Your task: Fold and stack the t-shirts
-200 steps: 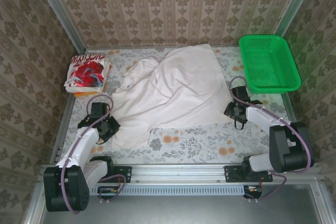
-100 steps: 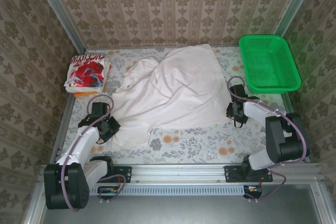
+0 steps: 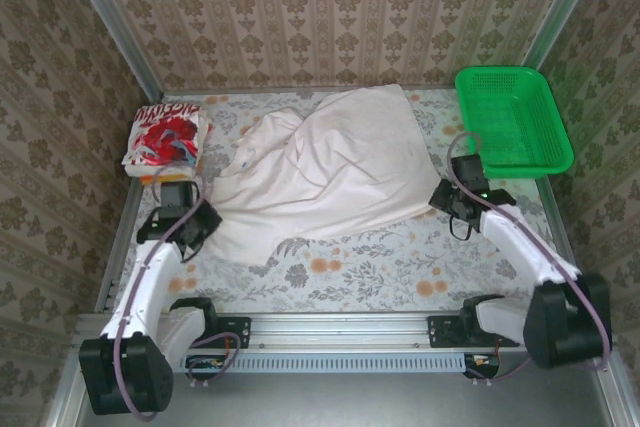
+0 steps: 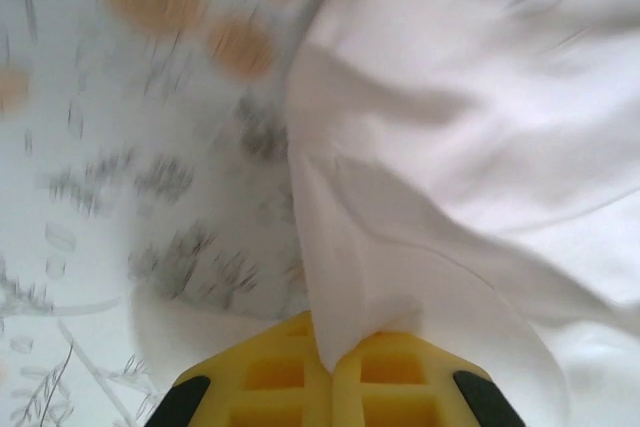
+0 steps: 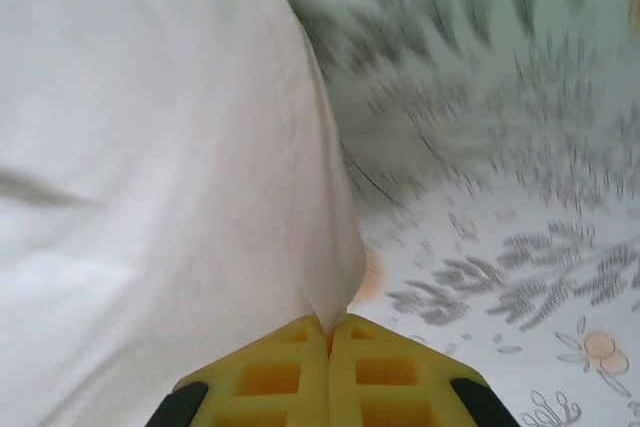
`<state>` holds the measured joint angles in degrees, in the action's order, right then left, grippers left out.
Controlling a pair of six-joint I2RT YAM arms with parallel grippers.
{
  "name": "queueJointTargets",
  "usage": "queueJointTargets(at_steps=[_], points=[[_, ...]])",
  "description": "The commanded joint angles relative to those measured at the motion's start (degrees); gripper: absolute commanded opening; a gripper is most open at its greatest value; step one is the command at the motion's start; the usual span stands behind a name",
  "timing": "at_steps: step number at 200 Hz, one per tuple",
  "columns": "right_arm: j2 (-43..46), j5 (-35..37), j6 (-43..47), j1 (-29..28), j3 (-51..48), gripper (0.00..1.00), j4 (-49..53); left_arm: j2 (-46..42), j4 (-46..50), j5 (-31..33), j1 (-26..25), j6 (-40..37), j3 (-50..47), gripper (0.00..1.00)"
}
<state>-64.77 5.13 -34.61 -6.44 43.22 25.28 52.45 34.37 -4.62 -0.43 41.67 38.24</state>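
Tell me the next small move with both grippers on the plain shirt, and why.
Probably raise both held edges slightly and draw them apart. The left gripper and right gripper are each shut on an edge of the plain shirt, which lies bunched with deep creases across the middle and looks too rumpled to fold cleanly yet.
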Motion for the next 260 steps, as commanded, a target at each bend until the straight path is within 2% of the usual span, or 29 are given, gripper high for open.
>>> queueJointTargets(at_steps=[1,33,73,103,128,174,213,237,260], points=[[7.92,0.10,3.78,-0.09,7.01,0.00,2.13,-2.38,2.81,1.08,2.01,-5.72,10.75,0.00],[15.43,-2.01,7.88,-0.11,17.19,0.00,2.83,-3.47,6.26,0.67,4.46,-11.07,25.17,0.00],[14.11,-4.19,12.22,-0.15,33.19,0.00,6.56,1.22,9.01,-1.43,5.13,-15.77,44.02,0.00],[12.27,-4.16,14.79,-0.13,40.17,0.00,5.67,4.53,8.56,-2.58,5.23,-17.29,51.93,0.00],[9.57,-3.93,17.30,-0.13,42.75,0.00,3.26,6.56,5.58,-3.93,5.17,-16.84,53.39,0.00],[-2.55,-3.09,20.09,1.19,41.52,0.00,-3.04,13.86,-2.63,-5.48,5.10,-15.29,50.17,0.00],[-20.27,-6.54,17.19,3.90,44.98,0.00,-12.65,28.60,-11.83,-6.57,3.12,-13.65,51.87,0.00],[-32.20,-8.55,14.98,5.16,54.75,0.00,-14.06,40.29,-15.59,-7.56,2.56,-11.31,59.45,0.00],[-40.07,-10.08,13.51,6.01,67.03,0.00,-13.05,50.64,-12.49,-8.58,2.54,-11.43,75.03,0.00]])
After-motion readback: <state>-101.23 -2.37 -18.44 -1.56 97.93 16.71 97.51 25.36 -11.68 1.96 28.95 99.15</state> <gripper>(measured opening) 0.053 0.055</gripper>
